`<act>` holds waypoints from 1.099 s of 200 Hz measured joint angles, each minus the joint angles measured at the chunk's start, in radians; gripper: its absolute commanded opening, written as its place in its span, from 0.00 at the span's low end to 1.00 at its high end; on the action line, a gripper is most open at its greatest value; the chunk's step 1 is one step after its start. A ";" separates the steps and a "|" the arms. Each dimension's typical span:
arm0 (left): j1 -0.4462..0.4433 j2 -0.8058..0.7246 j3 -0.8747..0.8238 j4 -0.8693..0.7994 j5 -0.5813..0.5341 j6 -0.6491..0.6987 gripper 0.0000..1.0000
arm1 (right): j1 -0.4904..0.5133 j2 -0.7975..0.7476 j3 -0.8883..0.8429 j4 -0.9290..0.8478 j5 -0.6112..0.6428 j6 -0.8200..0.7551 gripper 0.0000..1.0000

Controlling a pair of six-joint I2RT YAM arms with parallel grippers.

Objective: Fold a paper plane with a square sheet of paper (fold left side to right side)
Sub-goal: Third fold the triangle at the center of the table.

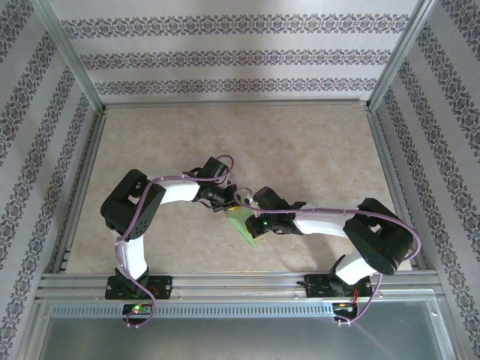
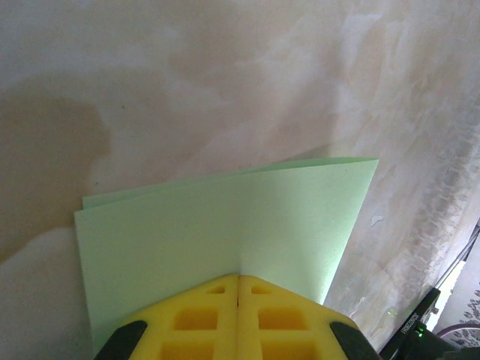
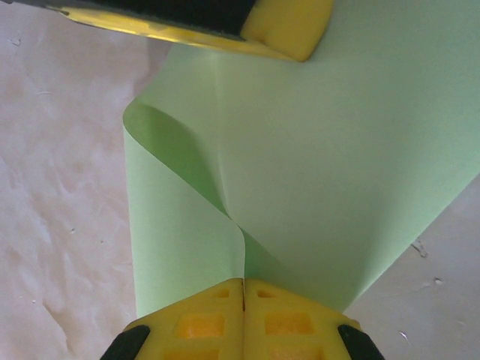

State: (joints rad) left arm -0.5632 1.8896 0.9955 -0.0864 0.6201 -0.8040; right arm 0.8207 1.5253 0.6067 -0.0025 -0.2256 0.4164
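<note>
One square sheet of paper point(image 1: 241, 225), light green; two grippers; one tabletop point(image 1: 300, 142), mottled beige. From above: shows the sheet as a small green patch about midway between the left and right edges of the tabletop, nearer the near edge than the far one, tucked between the two wrists; shows the left gripper point(image 1: 225, 205) reaching in from the left and the right gripper point(image 1: 256, 223) from the right, tips close together at the paper; too small there to read either jaw. From the left wrist: gives what the overhead view cannot, namely the left gripper point(image 2: 238, 279) with its yellow pads point(image 2: 217, 300) pressed flat together, no gap, pinching the near edge of the sheet point(image 2: 225, 225) at a straight crease; shows two layers, the back one peeping out behind the front one along the top and left; bare tabletop point(image 2: 187, 82) beyond. From the right wrist: shows the right gripper point(image 3: 243, 283) likewise closed tight, pads point(image 3: 202, 326) meeting, nipping the paper point(image 3: 337, 165) where it bunches into a fold; shows a flap curling over on the left, a curve hidden in the other two views; shows also one yellow fingertip point(image 3: 289, 34) of the left gripper at the top, against the far part of the sheet; cannot tell from here whether the paper rests on the tabletop point(image 3: 52, 195) or hangs just above it.
</note>
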 measured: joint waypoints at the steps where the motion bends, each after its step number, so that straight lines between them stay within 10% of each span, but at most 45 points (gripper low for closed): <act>1: 0.000 0.000 0.000 0.000 0.000 0.000 0.05 | 0.000 0.000 0.000 0.000 0.000 0.000 0.00; 125: 0.055 -0.192 0.041 -0.154 -0.107 0.053 0.13 | 0.009 0.022 0.004 0.037 -0.007 0.001 0.00; 220: 0.036 -0.476 -0.380 0.062 -0.043 -0.060 0.04 | 0.009 0.022 0.004 0.037 -0.007 0.005 0.00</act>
State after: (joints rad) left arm -0.5270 1.4139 0.6151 -0.0242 0.5770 -0.8635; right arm 0.8295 1.5475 0.6109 0.0349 -0.2325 0.4210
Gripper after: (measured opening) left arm 0.054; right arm 0.060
